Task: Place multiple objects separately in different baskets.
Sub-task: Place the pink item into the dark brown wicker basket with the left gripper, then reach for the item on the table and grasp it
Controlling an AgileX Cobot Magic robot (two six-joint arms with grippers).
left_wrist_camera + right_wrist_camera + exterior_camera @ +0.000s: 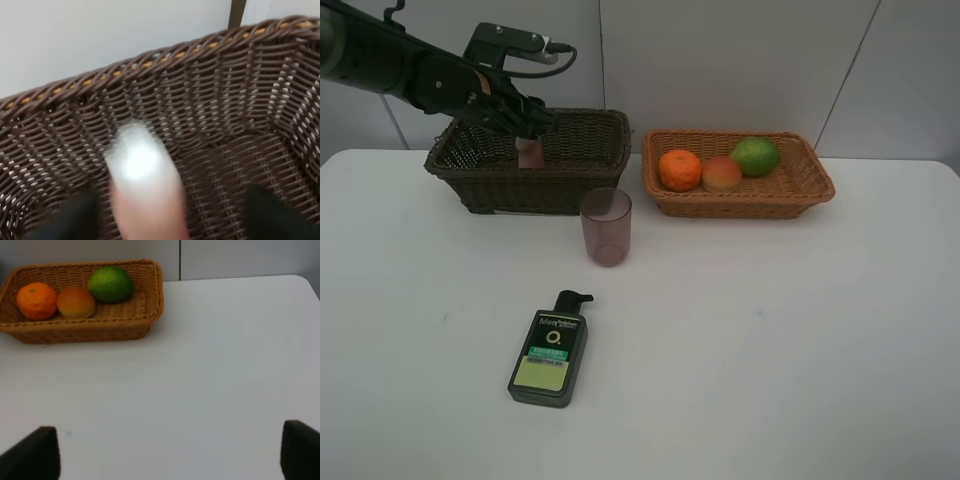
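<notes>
My left gripper (525,130) hangs over the dark brown basket (570,175), jaws open. The pink white-capped bottle (530,155) stands inside this basket just below it. In the left wrist view the bottle (145,185) is blurred between the dark fingers (272,215), with a gap on one side, against the basket's wall (210,115). The mauve cup (607,226) stands upright on the table in front of the dark basket. The pump bottle (550,350) lies flat nearer the front. My right gripper (167,455) is open and empty above bare table.
The light tan basket (740,205) at the back right holds the orange (680,170), the peach-like fruit (722,174) and the green fruit (755,156). The right wrist view shows the same basket (90,330) with its three fruits. A white wall rises behind the table.
</notes>
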